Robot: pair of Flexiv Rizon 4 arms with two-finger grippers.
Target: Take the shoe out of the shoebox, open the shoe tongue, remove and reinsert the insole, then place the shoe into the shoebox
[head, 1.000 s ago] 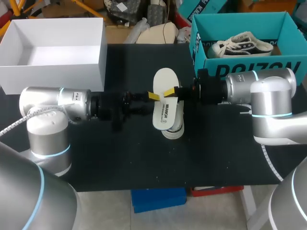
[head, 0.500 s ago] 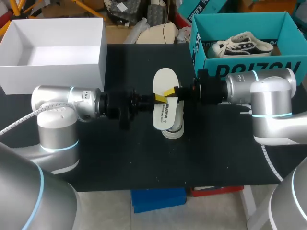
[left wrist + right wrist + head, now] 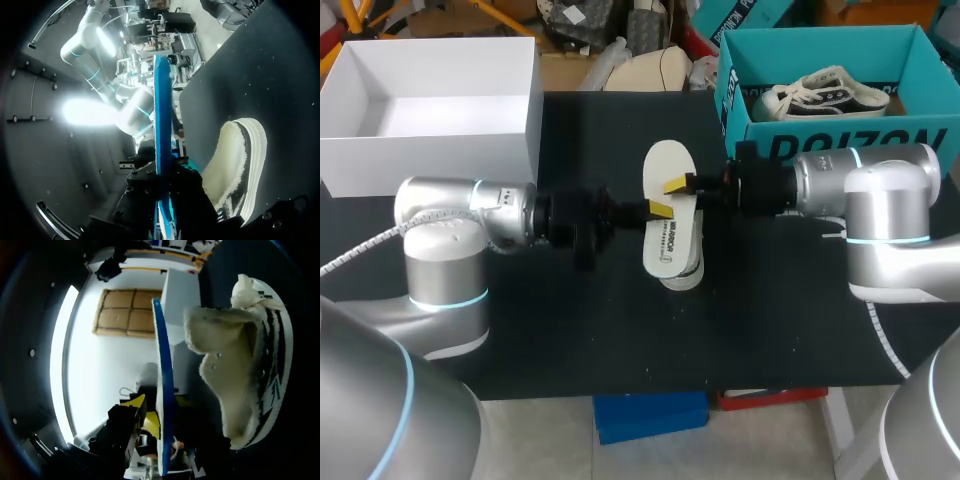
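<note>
Two grippers (image 3: 658, 209) (image 3: 675, 185), one insole (image 3: 665, 165), two shoes (image 3: 682, 272) (image 3: 825, 95)

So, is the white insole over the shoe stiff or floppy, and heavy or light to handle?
Probably light: the insole looks very thin edge-on in both wrist views. Likely fairly stiff: it runs nearly straight though only the left gripper and right gripper pinch its middle. It could flex when pushed into the shoe.
</note>
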